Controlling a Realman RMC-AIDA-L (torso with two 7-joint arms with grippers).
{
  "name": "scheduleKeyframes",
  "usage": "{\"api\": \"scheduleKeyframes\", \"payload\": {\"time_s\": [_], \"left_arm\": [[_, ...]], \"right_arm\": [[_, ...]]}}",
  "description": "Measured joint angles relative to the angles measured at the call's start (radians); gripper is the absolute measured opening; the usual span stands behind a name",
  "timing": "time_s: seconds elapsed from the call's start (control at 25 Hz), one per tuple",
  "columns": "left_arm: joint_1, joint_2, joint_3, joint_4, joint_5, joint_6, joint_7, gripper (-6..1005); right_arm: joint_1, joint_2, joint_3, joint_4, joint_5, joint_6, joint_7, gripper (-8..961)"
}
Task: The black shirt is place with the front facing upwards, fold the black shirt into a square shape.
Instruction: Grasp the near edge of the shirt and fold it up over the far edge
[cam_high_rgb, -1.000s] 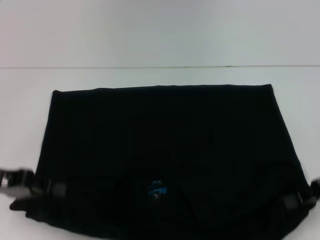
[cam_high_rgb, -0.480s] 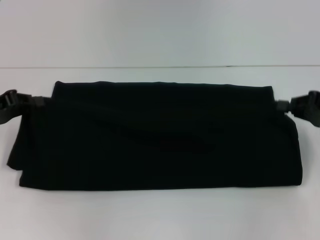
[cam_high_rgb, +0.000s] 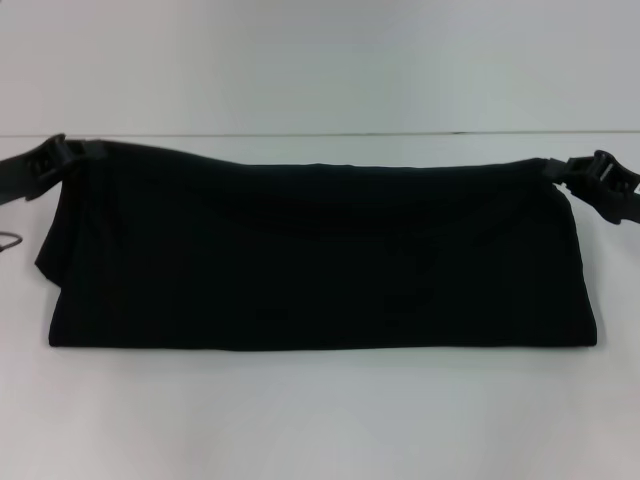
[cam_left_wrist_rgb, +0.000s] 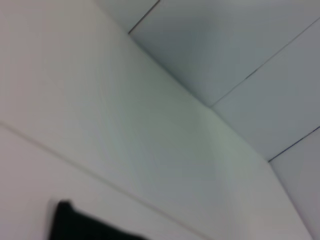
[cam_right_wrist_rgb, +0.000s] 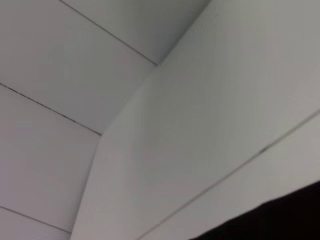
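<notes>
The left gripper (cam_high_rgb: 62, 155) and right gripper (cam_high_rgb: 577, 168) each pinched a far corner of the black shirt (cam_high_rgb: 320, 255), doubled into a wide band; the lengthwise fold looked nearly laid, so releasing seemed next.

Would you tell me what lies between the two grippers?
In the head view, only the folded black shirt spans from left gripper to right gripper.

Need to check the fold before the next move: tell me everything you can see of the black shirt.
The black shirt is plain dark cloth, folded into a wide, low band on the white table. Its near edge lies straight and flat. No lettering or label shows. The left pincer holds its far left corner, the right pincer its far right corner; the far edge sags slightly between them.
</notes>
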Motion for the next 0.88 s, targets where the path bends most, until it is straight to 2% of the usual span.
{"api": "scheduleKeyframes", "payload": {"time_s": [0.28,0.68,0.88], "left_arm": [[-0.067,-0.027,0.004,-0.001,-0.018,-0.119,0.061,42],[-0.131,-0.107,0.005,-0.008,-0.044,-0.362,0.206,73],[-0.146,-0.135,0.005,-0.049,-0.11,-0.479,0.305,89]], "right_arm": [[0.008,0.014,-0.006,0.001,0.106,0.036,-0.061,21],[0.068,0.076,-0.011,0.012,0.149,0.261,-0.214,28],[0.101,0.088,-0.012,0.062,0.195,0.37,-0.326,31]]}}
